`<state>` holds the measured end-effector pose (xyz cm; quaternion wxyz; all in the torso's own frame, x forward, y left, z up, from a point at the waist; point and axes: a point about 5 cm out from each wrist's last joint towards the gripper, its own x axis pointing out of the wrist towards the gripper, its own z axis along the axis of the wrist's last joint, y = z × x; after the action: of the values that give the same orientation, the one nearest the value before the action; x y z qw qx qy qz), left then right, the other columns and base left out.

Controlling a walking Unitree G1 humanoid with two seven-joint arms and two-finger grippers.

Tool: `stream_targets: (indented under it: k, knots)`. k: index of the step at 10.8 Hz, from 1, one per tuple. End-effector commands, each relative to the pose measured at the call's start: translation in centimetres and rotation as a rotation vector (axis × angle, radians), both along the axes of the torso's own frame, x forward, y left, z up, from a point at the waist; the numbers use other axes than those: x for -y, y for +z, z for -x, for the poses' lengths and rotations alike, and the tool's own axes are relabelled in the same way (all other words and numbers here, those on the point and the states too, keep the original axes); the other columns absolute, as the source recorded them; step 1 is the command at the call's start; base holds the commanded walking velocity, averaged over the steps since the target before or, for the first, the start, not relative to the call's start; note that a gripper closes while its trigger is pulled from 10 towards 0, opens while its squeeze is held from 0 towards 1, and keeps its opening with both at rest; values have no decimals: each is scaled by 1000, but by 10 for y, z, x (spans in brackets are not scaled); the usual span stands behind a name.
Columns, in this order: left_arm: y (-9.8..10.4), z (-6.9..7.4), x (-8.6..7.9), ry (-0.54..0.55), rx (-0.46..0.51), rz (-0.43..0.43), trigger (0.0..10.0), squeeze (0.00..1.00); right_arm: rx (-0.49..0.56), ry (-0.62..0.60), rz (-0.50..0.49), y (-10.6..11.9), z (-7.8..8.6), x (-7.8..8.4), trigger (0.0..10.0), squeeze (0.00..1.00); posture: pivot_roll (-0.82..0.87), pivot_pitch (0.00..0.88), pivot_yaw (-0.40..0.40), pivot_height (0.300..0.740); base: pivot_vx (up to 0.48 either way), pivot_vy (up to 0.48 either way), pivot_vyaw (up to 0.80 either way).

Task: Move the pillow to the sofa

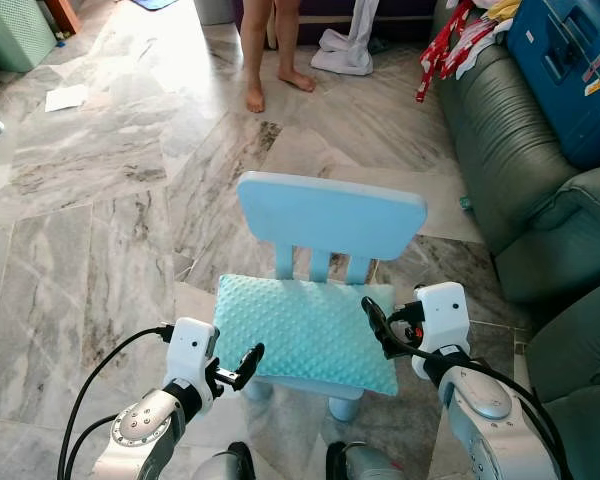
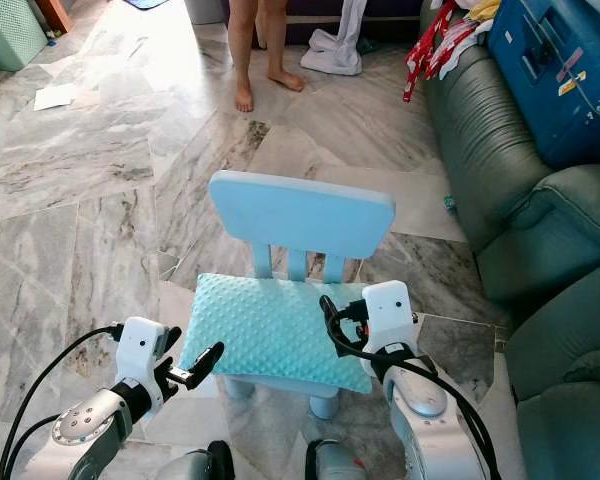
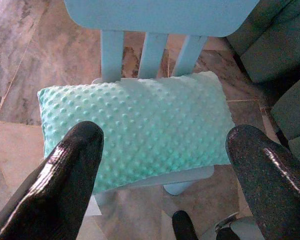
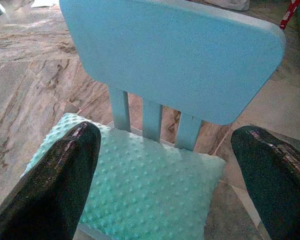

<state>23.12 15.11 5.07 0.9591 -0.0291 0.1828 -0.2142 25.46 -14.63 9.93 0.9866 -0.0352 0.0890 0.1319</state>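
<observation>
- Two pincers flank the pillow (image 1: 305, 333): left pincer (image 1: 248, 365) at the seat's front-left corner, right pincer (image 1: 377, 325) at its right edge, both fingers spread apart.
- The pillow lies on the blue chair (image 1: 330, 215) seat; the sofa (image 1: 510, 170) stands to the right.

A small light-blue chair (image 1: 325, 225) is standing on a grey marble floor (image 1: 110, 220), its backrest on the far side. A mint-green dotted pillow (image 1: 305, 330) is lying flat on the seat, covering nearly all of it. To the right, a dark green sofa (image 1: 510, 170) is sitting on the same floor, holding a blue case (image 1: 570, 60). Farther back, a person's bare feet (image 1: 275, 88), a sheet of paper (image 1: 65, 97) and some white cloth (image 1: 345, 55) are resting on the floor.
</observation>
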Motion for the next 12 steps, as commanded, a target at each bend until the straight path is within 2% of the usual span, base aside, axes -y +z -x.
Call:
stream_targets:
  k: [1, 12]
  knots:
    - [-5, 4, -1, -1, -22, -15, 10000, 0, -20, 11, 1, -5, 3, -3, 10000, 0, -172, 249, 12, 740, 0, 0, 0]
    - [-5, 3, 3, -22, -18, -6, 10000, 0, -18, 16, 10, -6, 1, -4, 10000, 0, -177, 244, 13, 740, 0, 0, 0]
